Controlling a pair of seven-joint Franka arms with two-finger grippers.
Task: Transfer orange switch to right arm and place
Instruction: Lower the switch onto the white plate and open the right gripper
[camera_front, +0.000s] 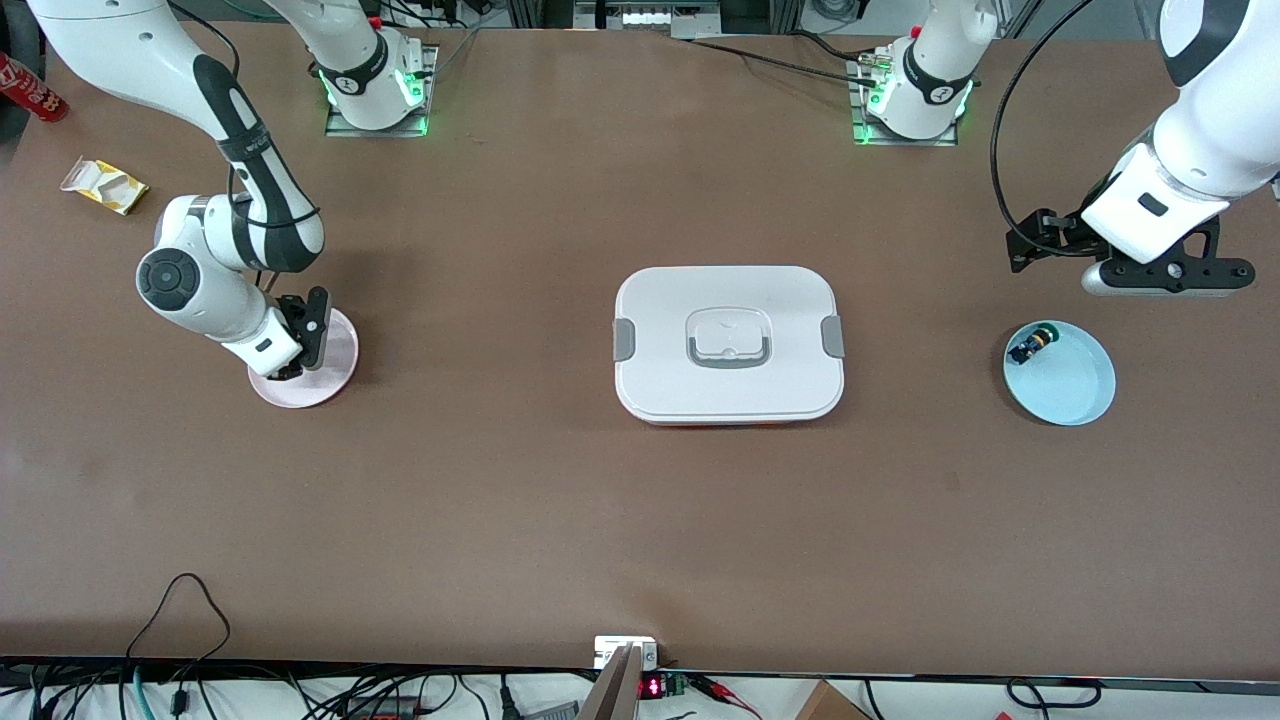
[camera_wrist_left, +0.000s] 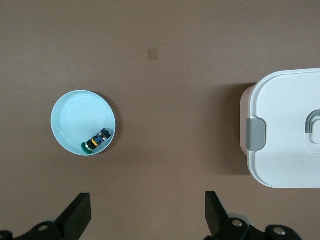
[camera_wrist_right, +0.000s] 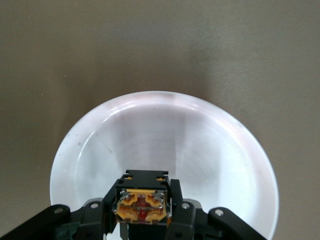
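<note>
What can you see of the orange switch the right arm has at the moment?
The orange switch is clamped between the fingers of the right hand, just above the pink dish at the right arm's end of the table. The right wrist view shows its rear: a black housing around a tan-orange block with small metal contacts and a red spot in the middle. Its round face is hidden. Whether it touches the dish cannot be told. In the front view the hand covers it.

Matt brown table (camera_front: 500, 500), glossy pink plate (camera_wrist_right: 225, 150), smooth white plastic box (camera_front: 728, 290).
</note>
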